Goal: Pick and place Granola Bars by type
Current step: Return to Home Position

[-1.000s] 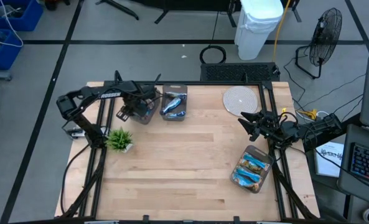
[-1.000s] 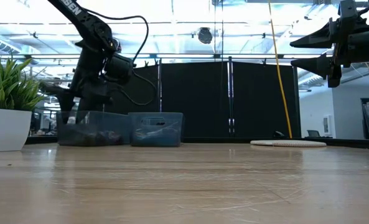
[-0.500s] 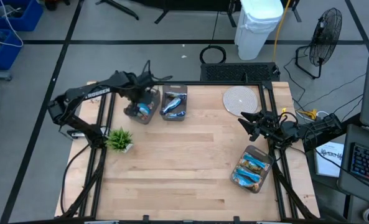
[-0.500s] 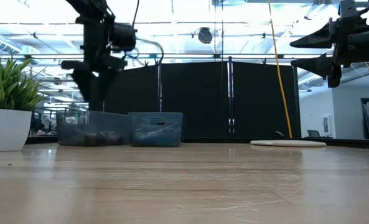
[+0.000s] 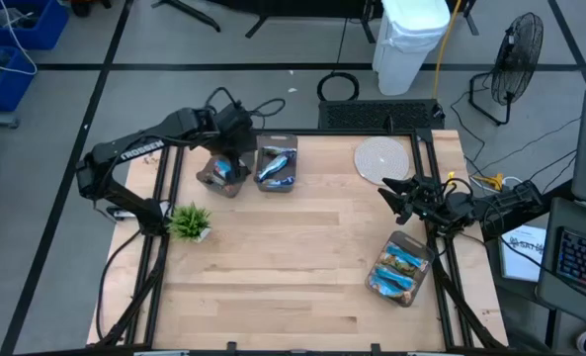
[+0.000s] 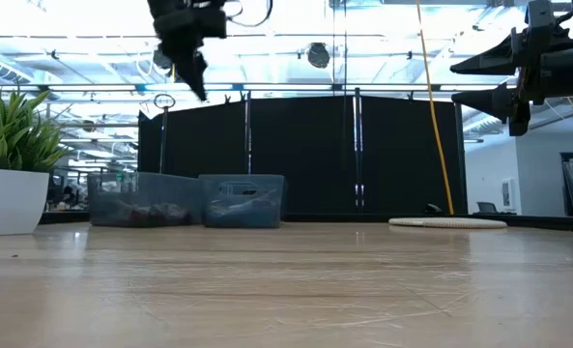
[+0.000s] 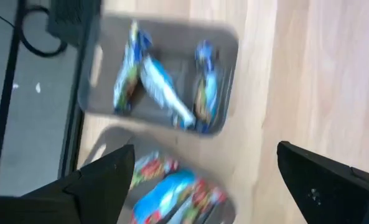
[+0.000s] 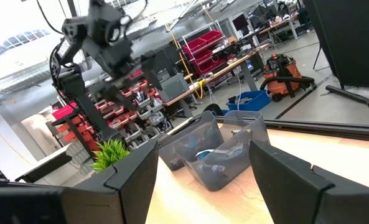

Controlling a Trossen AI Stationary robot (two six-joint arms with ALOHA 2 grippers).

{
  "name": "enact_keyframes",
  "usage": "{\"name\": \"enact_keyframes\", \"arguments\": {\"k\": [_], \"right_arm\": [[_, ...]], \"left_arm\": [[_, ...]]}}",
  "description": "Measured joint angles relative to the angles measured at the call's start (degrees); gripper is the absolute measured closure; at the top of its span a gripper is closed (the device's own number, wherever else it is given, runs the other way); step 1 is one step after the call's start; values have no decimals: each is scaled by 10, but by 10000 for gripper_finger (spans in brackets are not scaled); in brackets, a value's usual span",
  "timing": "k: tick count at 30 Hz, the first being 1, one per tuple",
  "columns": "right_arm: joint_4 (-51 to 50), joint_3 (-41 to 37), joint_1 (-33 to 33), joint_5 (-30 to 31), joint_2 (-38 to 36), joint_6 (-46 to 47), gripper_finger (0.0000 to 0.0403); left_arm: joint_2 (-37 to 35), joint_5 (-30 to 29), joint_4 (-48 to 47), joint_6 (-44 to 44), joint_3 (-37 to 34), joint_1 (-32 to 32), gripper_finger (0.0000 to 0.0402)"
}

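Three grey bins hold the Granola Bars. The far-left bin (image 5: 220,174) (image 7: 172,198) has blue-and-red wrapped bars (image 7: 175,190). The bin beside it (image 5: 277,163) (image 7: 224,81) has blue-and-white bars (image 7: 162,84). A third bin (image 5: 401,267) with bars lies at the right, nearer the front. My left gripper (image 5: 233,146) (image 6: 195,77) (image 7: 203,186) hangs open, high above the far-left bin, with nothing between its fingers. My right gripper (image 5: 389,193) (image 6: 457,82) (image 8: 203,186) waits open and level at the table's right side, above the tabletop.
A small green plant in a white pot (image 5: 189,222) (image 6: 11,164) stands near the left edge. A round white mat (image 5: 382,158) (image 6: 447,222) lies at the far right. Black frame rails run along the table's left and right edges; bare wood fills the middle.
My left gripper has risen out of the far-left bin to well above it, rolling its wrist as it went. The bars in that bin, hidden under the gripper before, now show from above. My right arm has kept still.
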Motion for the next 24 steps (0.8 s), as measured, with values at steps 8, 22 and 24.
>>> {"name": "enact_keyframes", "arguments": {"k": [8,22,24], "right_arm": [[0,0,0,0,0,0,161],[0,0,0,0,0,0,160],[0,0,0,0,0,0,160]], "left_arm": [[-4,0,64,-206,12,-59,4],[-41,-76,313,-327,-36,-193,5],[-71,-77,405,-309,-84,-199,4]]}}
